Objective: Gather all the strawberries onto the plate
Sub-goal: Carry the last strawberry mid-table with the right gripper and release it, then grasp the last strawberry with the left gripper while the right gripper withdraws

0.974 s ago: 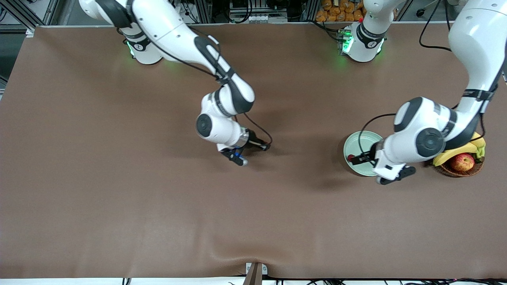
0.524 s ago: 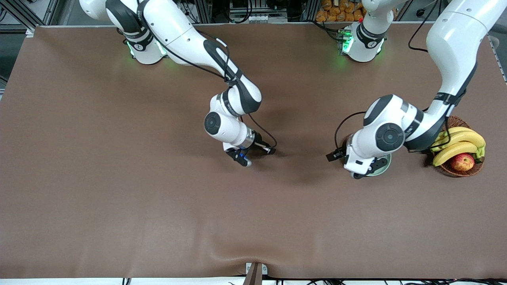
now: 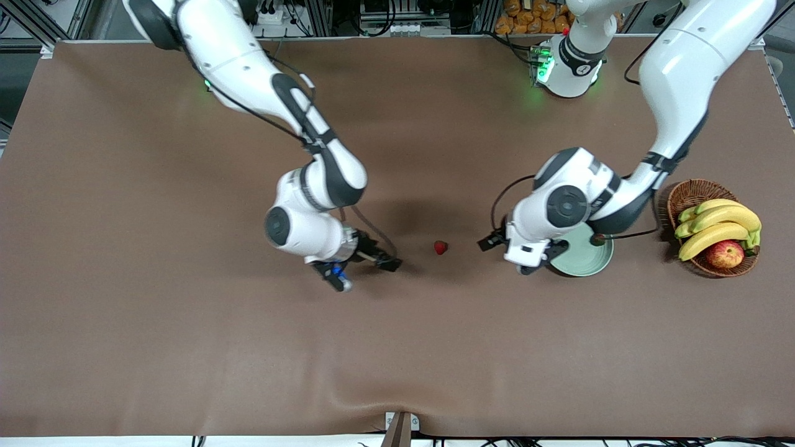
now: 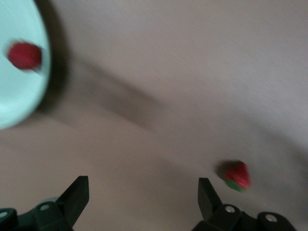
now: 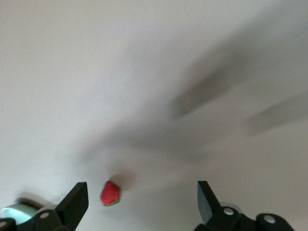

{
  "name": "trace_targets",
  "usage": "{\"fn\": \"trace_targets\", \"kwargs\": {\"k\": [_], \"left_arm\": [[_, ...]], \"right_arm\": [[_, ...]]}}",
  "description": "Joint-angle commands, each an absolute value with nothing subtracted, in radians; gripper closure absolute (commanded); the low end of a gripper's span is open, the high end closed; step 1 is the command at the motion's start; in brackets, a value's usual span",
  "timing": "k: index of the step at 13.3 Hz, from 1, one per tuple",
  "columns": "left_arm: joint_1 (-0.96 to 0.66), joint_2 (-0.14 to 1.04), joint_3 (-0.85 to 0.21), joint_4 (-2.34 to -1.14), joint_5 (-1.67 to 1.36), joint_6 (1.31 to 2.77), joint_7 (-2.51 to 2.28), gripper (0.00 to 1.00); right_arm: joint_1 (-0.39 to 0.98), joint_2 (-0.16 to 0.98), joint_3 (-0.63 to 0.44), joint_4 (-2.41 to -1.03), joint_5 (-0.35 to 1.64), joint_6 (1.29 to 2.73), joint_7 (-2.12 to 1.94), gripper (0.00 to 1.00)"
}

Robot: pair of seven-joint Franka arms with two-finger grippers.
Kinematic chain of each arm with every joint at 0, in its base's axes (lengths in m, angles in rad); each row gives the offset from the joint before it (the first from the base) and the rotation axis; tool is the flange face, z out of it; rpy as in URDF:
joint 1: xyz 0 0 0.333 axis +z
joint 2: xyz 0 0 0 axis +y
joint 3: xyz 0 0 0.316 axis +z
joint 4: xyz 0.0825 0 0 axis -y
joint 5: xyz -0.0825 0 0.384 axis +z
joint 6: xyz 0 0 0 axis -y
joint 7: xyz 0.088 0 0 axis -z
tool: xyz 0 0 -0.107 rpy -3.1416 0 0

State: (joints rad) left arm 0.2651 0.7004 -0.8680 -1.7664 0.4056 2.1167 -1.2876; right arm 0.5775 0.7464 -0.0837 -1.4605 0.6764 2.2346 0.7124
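Note:
One strawberry (image 3: 440, 248) lies on the brown table between my two grippers. It also shows in the left wrist view (image 4: 237, 175) and the right wrist view (image 5: 110, 193). The mint-green plate (image 3: 587, 257) is half covered by my left arm. A second strawberry (image 4: 24, 55) lies in the plate (image 4: 14, 96). A third strawberry is not in view. My left gripper (image 3: 528, 267) is open and empty (image 4: 143, 185), well above the table beside the plate's rim. My right gripper (image 3: 340, 282) is open and empty (image 5: 142, 190), over bare table toward the right arm's end.
A brown wicker basket (image 3: 689, 192) with bananas (image 3: 720, 223) and a red-yellow apple (image 3: 725, 254) stands beside the plate toward the left arm's end. The plate's edge shows in the right wrist view (image 5: 12, 211).
My left gripper has moved off the plate toward the table's middle. My right gripper has drawn back toward the right arm's end. A strawberry now shows on the table between them.

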Motion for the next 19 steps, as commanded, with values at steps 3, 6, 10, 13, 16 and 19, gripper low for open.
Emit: {"fn": "trace_targets", "kwargs": {"k": [3,6,10,13,16,19], "left_arm": [[0.027,0.770,-0.738,-1.655,0.394,2.176,-1.474,0.00],[-0.095,0.772,-0.632,-1.655,0.394,2.278,-1.496,0.00],[-0.170,0.801,-0.581,-1.626,0.446,2.322,-1.435,0.09],[-0.172,0.833,-0.580,-1.626,0.498,2.339,-1.333,0.34],[-0.172,0.842,-0.580,-1.626,0.500,2.339,-1.263,0.40],[-0.170,0.847,-0.569,-1.626,0.499,2.339,-1.229,0.50]], "right_arm": [[0.415,0.597,-0.072,-1.486,0.222,2.062,0.696,0.00],[0.320,0.500,-0.072,-1.486,0.152,1.916,0.481,0.00],[0.166,0.375,-0.072,-1.485,0.140,1.769,0.200,0.00],[0.074,0.313,-0.068,-1.491,0.098,1.660,0.034,0.00],[-0.006,0.267,-0.067,-1.491,0.095,1.631,-0.044,0.00],[-0.044,0.224,-0.067,-1.523,0.054,1.569,-0.074,0.00]]}}
